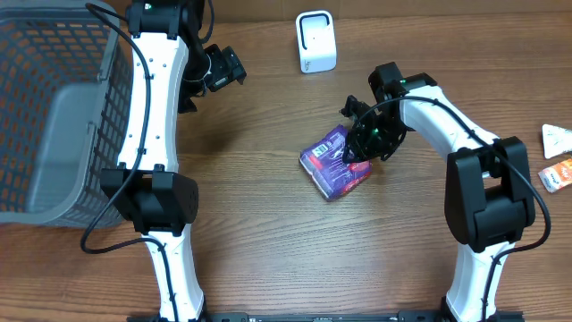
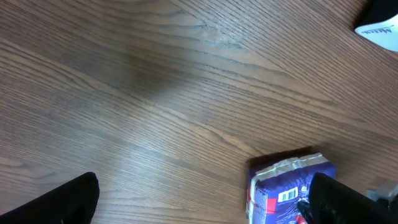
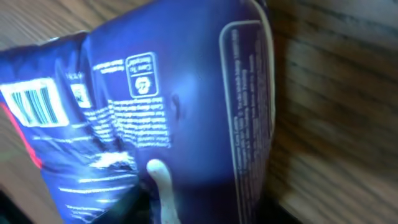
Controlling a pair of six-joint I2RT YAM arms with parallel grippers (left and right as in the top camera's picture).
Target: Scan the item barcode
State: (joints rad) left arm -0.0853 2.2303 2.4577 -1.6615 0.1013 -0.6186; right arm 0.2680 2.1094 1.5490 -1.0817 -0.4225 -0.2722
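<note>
The purple packet (image 1: 332,164) lies on the bench (image 1: 268,241) just right of centre in the overhead view, below the white scanner (image 1: 315,42). The right end effector (image 1: 360,148) is down on its right end, though whether those jaws have clamped it cannot be told, and the left end effector (image 1: 223,70) hangs at upper left, jaws wide apart. The packet looks light, soft and slick-skinned, so a pinch on its crimped end, clear of the barcode (image 3: 34,102), seems safest.

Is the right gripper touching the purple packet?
Touching. In the right wrist view the dark fingertips of the right gripper are at the purple packet, with the film creased around them.
</note>
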